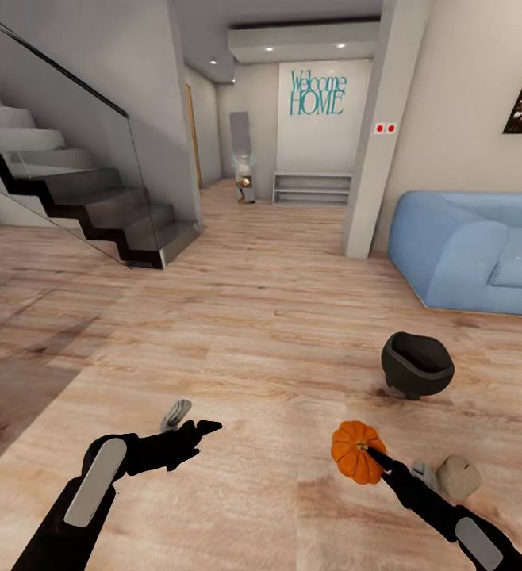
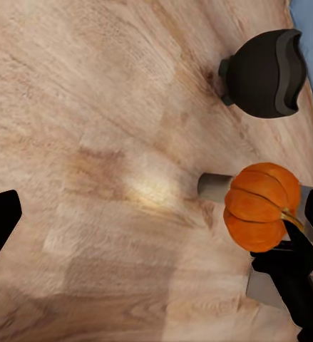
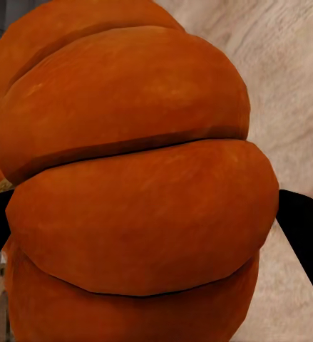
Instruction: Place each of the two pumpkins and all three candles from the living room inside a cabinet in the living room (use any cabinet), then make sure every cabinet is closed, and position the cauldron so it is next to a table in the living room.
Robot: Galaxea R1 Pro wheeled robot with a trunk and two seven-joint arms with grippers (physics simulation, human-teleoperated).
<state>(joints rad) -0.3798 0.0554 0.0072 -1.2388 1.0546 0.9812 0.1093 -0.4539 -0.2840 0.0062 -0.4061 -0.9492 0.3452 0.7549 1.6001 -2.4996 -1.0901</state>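
Right end effector (image 1: 374, 457) clamped on a small ribbed orange pumpkin (image 1: 357, 452), held above the pale wood-plank floor (image 1: 253, 333). Left end effector (image 1: 201, 432) spread wide, empty. Round black-grey cauldron (image 1: 416, 363) standing just beyond, near the blue sofa (image 1: 471, 250). Best carried level and slowly, firmly gripped, steering wide of the cauldron toward a cabinet.

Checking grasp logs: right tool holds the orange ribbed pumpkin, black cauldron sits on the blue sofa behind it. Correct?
One error. The round black-grey cauldron stands on the pale wooden plank floor, in front of the light-blue sofa, not on it; the head view shows this. The rest holds: the right tool is shut on the orange ribbed pumpkin.
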